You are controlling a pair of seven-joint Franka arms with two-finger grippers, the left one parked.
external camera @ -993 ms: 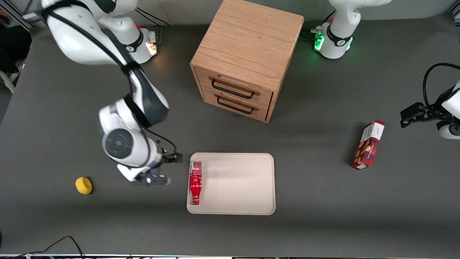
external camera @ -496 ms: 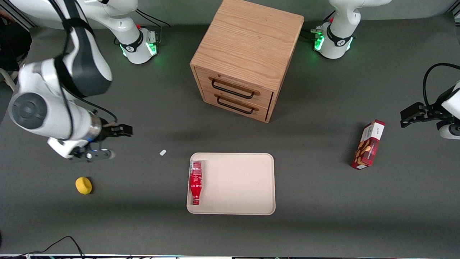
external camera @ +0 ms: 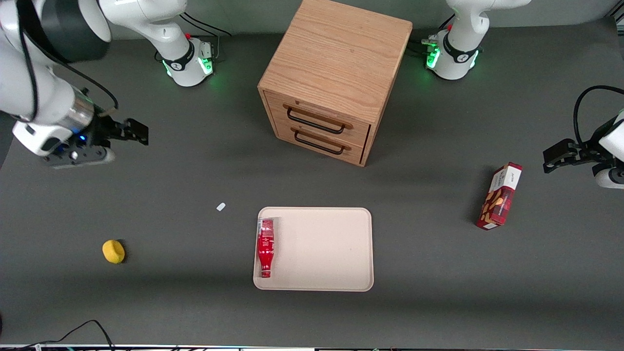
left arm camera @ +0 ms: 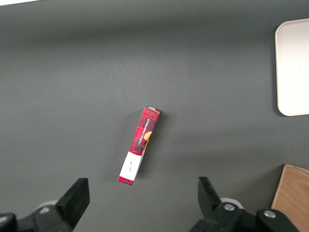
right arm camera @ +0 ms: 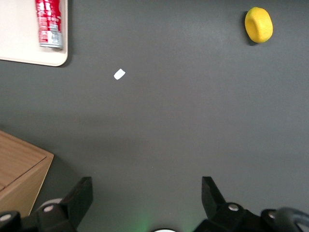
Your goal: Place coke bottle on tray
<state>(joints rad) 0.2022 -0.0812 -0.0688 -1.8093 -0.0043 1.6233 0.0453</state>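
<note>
The coke bottle (external camera: pixel 265 247) is a slim red bottle lying on its side on the beige tray (external camera: pixel 321 248), along the tray edge toward the working arm's end, cap toward the front camera. Its clear base also shows in the right wrist view (right arm camera: pixel 49 21), on a corner of the tray (right arm camera: pixel 19 43). My right gripper (external camera: pixel 131 131) is open and empty, high above the table, far from the tray toward the working arm's end and farther from the front camera. Its fingers (right arm camera: pixel 83 193) stand wide apart over bare table.
A wooden two-drawer cabinet (external camera: pixel 336 73) stands farther from the front camera than the tray. A yellow lemon-like object (external camera: pixel 113 251) and a small white scrap (external camera: pixel 221 206) lie toward the working arm's end. A red snack box (external camera: pixel 499 196) lies toward the parked arm's end.
My right gripper has drawn away from the tray, rising and moving toward the working arm's end and farther from the front camera. The bottle and tray have not moved.
</note>
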